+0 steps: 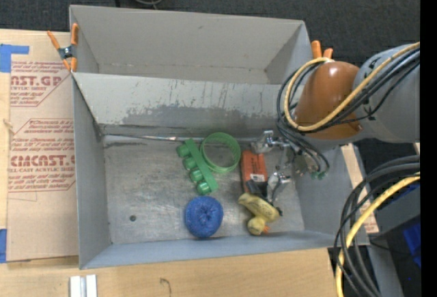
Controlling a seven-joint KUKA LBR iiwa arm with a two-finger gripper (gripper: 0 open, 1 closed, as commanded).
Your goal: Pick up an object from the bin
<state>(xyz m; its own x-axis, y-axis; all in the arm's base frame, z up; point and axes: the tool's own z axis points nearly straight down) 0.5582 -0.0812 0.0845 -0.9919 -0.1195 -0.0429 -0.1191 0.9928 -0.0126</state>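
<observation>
Item: orange-and-black block (252,167), 3 o'clock side of the grey bin (136,179) floor. Gripper (273,161) stood low just at its 3 o'clock, jaws spread, nothing between them. Step: approach (a judgement). Next: shift toward 9 o'clock, straddle the block, close.

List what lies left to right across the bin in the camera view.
Green knobbed piece → green ring → orange block → gripper. Left out, since their places overlap the others: blue ball, yellow toy.
</observation>
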